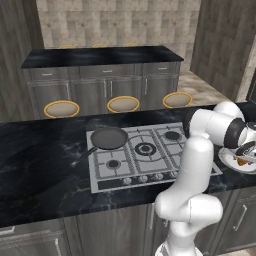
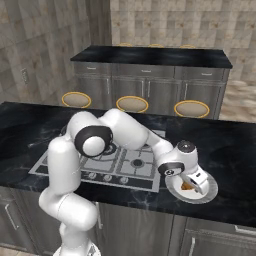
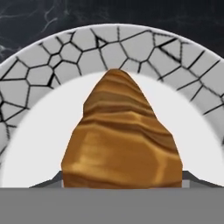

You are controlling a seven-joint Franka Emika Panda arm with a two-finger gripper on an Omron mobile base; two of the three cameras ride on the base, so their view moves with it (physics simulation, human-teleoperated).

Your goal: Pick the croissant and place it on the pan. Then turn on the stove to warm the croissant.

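Fingers of my gripper hang low over the white round plate with a cracked grey mosaic rim, and the small golden-brown croissant lies right between them. Through my hand camera the pastry looms large and close, its ridged crust pointing away from me toward the plate's rim, with a grey sliver of fingertip peeking out on each side of its wide end. Whether my pads are already pressing its flanks or just flanking them I cannot tell; the gap matches the pastry's width, neither spread wide nor pinched narrow.

From the right base view, my hand bends down over the plate, which sits on the black marbled counter just to the right of the flat silver-grey gas cooktop. A bit of orange-brown crust shows under my hand. From the left base view the same plate lies at the right edge, with my gripper over it.

Well apart from the plate, the round dark frying pan rests on the back left burner of the cooktop, its long thin handle reaching out over the counter toward the front left. Its bowl holds nothing. A row of small round knobs lines the cooktop's front edge.
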